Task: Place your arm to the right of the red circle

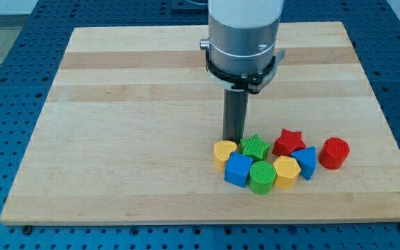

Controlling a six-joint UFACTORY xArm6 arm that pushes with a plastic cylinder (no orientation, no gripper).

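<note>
My tip [233, 139]: lower end of a straight dark matte rod, no jaws, nothing held. It rests on the board at the upper-left edge of the block cluster, just above the gap between the yellow heart [223, 151] and the green star [255, 147]. Whether it touches either block I cannot tell; it sits very close to both. Rod rises into a smooth silver-grey cylindrical housing [244, 36] with a black clamp ring at its base.

Cluster, all glossy moulded plastic pieces, packed touching or nearly so:
- yellow heart, leftmost, lobed top face.
- green star, ridged points, just right of my tip.
- blue cube [238, 169], below the heart, sharp edges.
- green cylinder [262, 177], round top, lowest in the group, right of the blue cube.
- yellow hexagon [286, 171], faceted sides, right of the green cylinder.
- blue block [305, 162], angular, exact shape unclear, right of the hexagon.
- red star [288, 142], above the hexagon, right of the green star.

Red circle [335, 153]: a short upright red cylinder, round flat top, standing at the view's right end of the row, slightly apart from the blue block. My tip is well to its left, with the cluster between.

Wooden board [130, 104]: pale, plank-jointed, visible grain, lying on a blue perforated table [5, 42].
</note>
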